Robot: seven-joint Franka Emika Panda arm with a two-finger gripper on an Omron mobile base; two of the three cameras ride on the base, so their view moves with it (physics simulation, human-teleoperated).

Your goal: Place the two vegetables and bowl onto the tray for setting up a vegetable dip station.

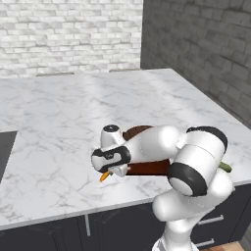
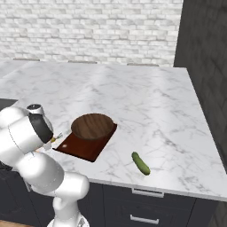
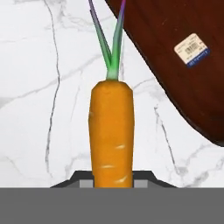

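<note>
A: Left base view?
B: Arm bent low over the near edge of the marble table [image 1: 73,112]. Orange tip of the carrot [image 1: 104,176] pokes out under the hand at 7 o'clock. Tray [image 1: 147,169] and bowl [image 1: 137,131] mostly hidden behind the forearm. End of the cucumber [image 1: 225,167] shows at 3 o'clock past the elbow.

A: Right base view?
B: Bowl [image 2: 92,126] sits on the tray [image 2: 84,148]; it covers the far half. Carrot's [image 2: 56,137] green top peeks out at 9 o'clock of the tray, just beside its left edge, against the arm. Cucumber [image 2: 140,163] lies alone on the table [image 2: 146,106], at 4 o'clock from the tray, well apart from it, near the front edge.

A: Hand view?
B: Carrot [image 3: 111,133] dead centre, leaves pointing to 12 o'clock. Pincer [image 3: 111,179] sits at 6 o'clock, fingers [image 3: 83,180] hard against both sides of the carrot's thick body, so it's pinching the carrot. Tray [image 3: 175,83] corner fills 1 to 3 o'clock, with a small label on it. Can't tell whether the carrot is touching the table.
</note>
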